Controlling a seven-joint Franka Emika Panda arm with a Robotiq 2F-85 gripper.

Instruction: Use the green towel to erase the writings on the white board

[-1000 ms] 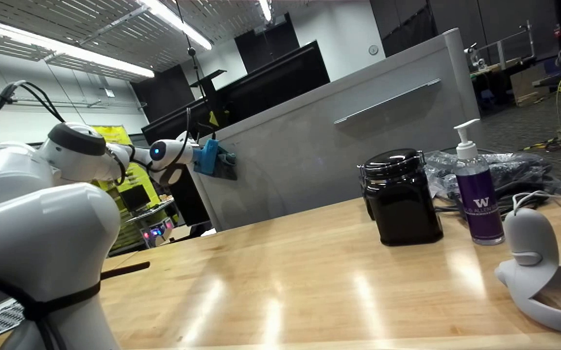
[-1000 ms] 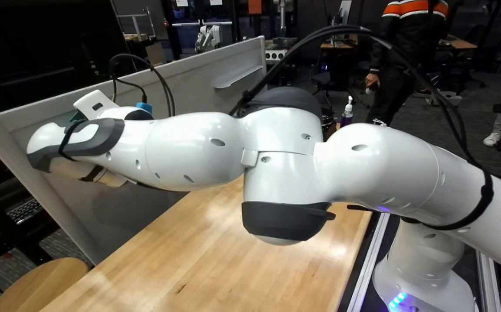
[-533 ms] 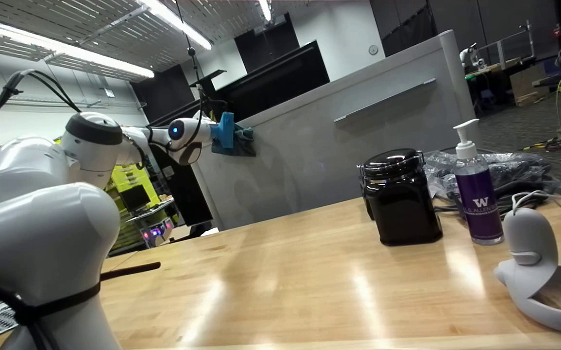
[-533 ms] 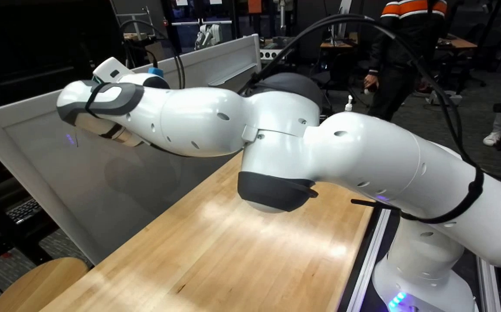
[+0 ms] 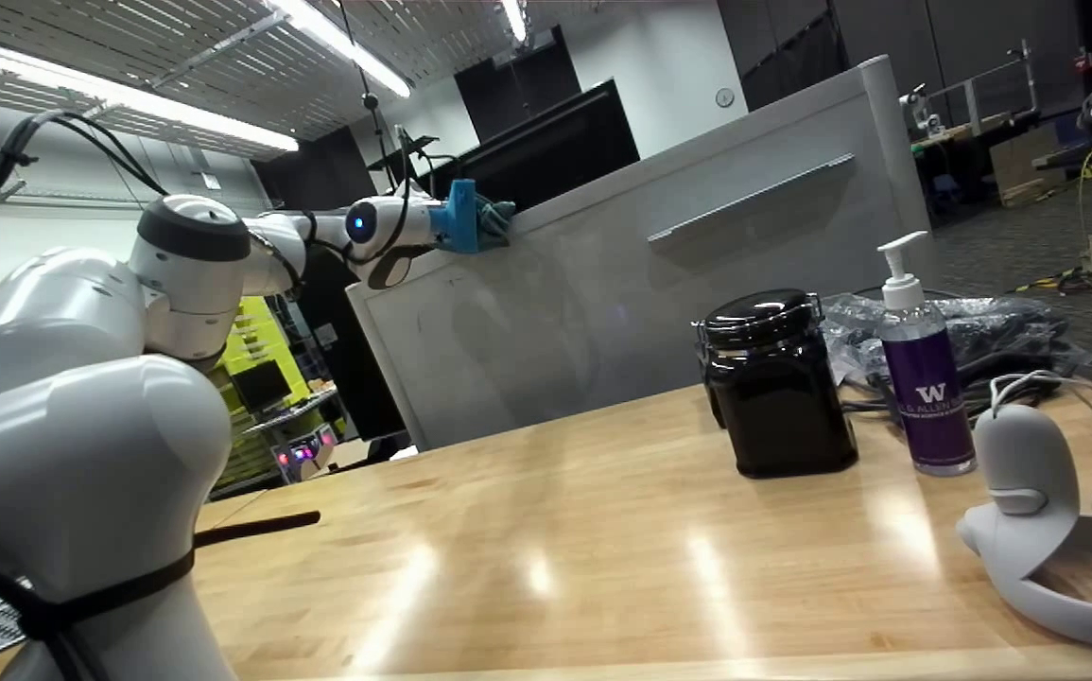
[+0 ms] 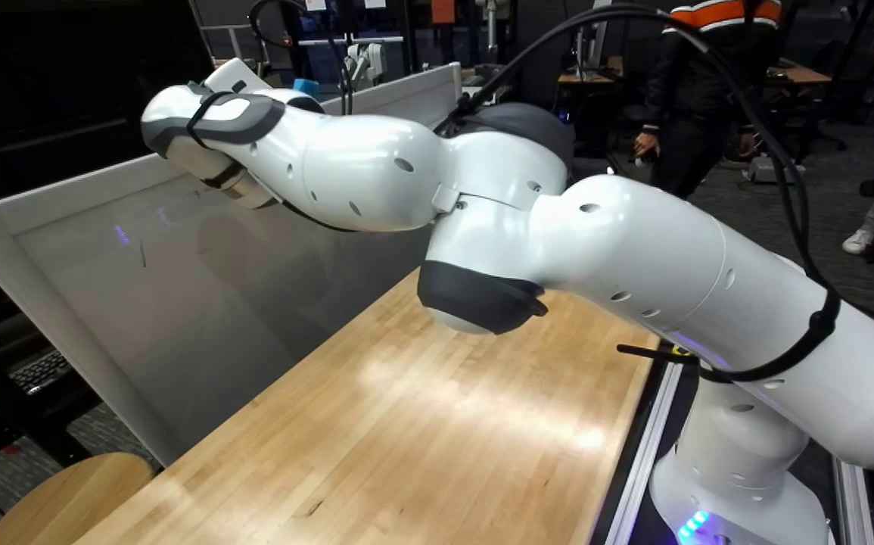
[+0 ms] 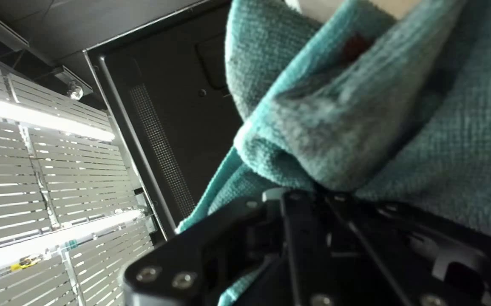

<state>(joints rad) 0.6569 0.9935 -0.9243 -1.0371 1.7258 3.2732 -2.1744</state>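
Clamping the green towel (image 7: 381,127) tight, the gripper (image 7: 311,196) holds it up by the top edge of the white board (image 5: 555,322), contact unclear! Grip done; a dark stroke (image 6: 143,254) shows there, so erasing looks unfinished.

Gripper (image 7: 319,199) has shiny metal screws (image 7: 183,279), towel (image 7: 356,127) in it is rough napped cloth, white board (image 5: 546,331) below gripper smooth with soft sheen, table (image 5: 593,530) well below it glossy wood.
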